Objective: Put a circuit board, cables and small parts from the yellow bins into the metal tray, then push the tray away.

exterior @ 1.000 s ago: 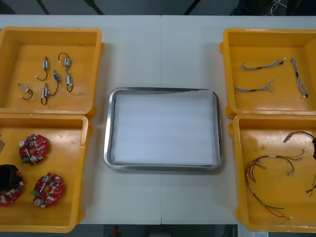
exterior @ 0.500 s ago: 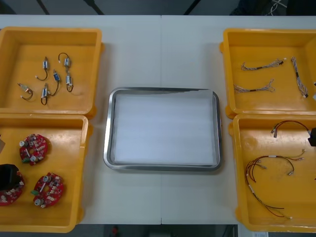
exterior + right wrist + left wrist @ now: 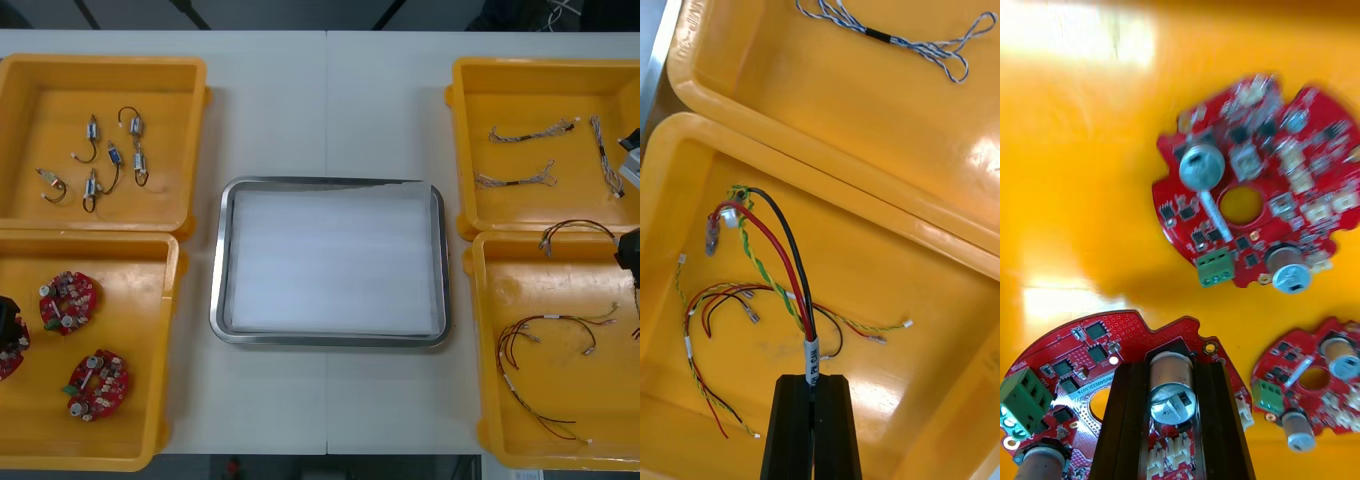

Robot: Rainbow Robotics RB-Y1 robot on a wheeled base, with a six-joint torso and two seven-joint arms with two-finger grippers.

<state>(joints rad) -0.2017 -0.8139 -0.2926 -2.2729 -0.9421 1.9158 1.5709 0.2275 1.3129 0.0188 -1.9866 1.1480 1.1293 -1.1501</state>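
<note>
An electronics assembly bench, in a lab or a workshop.
A light table (image 3: 330,110) is carrying four yellow bins (image 3: 40,120), two at the left of the frame and two at the right. Each bin is keeping one kind of stock: small metal parts (image 3: 113,155) at upper left, round red circuit boards (image 3: 70,302) at lower left, twisted blue and white cables (image 3: 530,132) at upper right, red and yellow cables (image 3: 540,320) at lower right. A metal tray (image 3: 218,270), white inside, is lying in the centre between them.

The light table (image 3: 280,120) has a thin seam (image 3: 326,120) running down its middle from far edge to near. Beyond the far edge lies dark floor (image 3: 280,12).
</note>
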